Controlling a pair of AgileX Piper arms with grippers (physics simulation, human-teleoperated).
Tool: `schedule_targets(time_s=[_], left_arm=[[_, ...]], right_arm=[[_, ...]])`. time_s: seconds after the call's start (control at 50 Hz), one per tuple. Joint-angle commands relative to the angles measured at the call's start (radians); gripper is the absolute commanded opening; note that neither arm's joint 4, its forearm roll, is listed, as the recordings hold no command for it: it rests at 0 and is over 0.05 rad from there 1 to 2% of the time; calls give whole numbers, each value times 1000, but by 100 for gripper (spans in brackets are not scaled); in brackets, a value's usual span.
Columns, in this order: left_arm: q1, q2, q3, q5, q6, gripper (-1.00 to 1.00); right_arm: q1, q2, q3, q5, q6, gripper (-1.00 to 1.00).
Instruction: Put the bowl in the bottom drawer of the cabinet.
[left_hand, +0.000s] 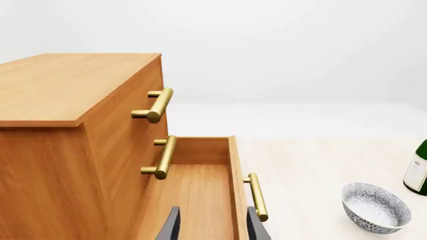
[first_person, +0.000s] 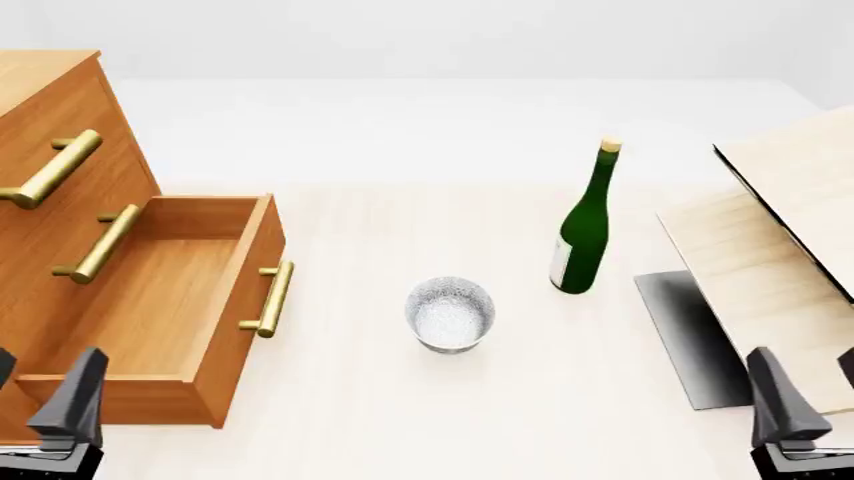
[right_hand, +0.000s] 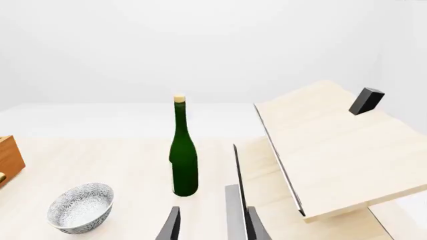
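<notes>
Upright green wine bottle (first_person: 583, 232) beside tilted pale wooden boards (first_person: 787, 240).

1. Bright, even, white light fills the whole scene; nothing sits in gloom.
2. Shadows are faint and soft. The bowl (first_person: 450, 313) and the wine bottle (first_person: 583, 222) leave barely any shade on the table (first_person: 534, 400).
3. The cabinet (first_person: 54, 200) shows its top paler than its side in the left wrist view, so light seems to fall from above.
4. The inside of the bottom drawer (first_person: 147, 300) is only a little darker towards its near wall.
5. Slim highlights run along the brass handles (left_hand: 160, 104) and down the bottle's glass.
6. All three views are sharp from near to far, with no blur, grain or bending at the edges.
7. The far background fades to plain white-grey.
</notes>
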Motion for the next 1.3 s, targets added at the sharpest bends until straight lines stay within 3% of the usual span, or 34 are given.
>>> schedule_targets(time_s=[0.02, 0.34, 0.42, 0.44, 0.5, 0.6, 0.68, 0.76, 0.8, 0.86, 0.88, 0.94, 1.12, 1.3], left_arm=[[-1, 7, -2, -2, 3, 100], [-70, -1, -25, -10, 51, 100], [-86, -2, -43, -19, 29, 100], [-90, -3, 0, -62, 19, 100], [-168, -2, 1, -55, 35, 100], [-214, 7, -18, -36, 49, 100], [-285, 91, -52, -77, 91, 100], [-365, 147, -99, -113, 55, 100], [-385, 200, -103, -142, 93, 100], [-418, 248, -132, -148, 95, 100], [-424, 279, -200, -113, 88, 100], [-439, 289, -179, -139, 90, 100], [-511, 396, -281, -172, 31, 100], [-556, 546, -379, -212, 50, 100]], right_arm=[[1, 4, -3, -2, -5, 100], [1, 5, -3, -4, -5, 100], [1, 5, -3, -4, -6, 100], [1, 6, -3, -4, -6, 100], [2, 6, -4, -4, -6, 100], [2, 5, -4, -2, -6, 100], [2, 4, -4, -1, -6, 100], [2, 3, -4, 0, -5, 100], [2, 4, -5, -1, -6, 100], [2, 5, -5, -1, -6, 100], [2, 5, -5, -1, -6, 100], [2, 7, -5, -3, -6, 100], [2, -2, -5, 6, -5, 100], [2, -2, -5, 6, -6, 100]])
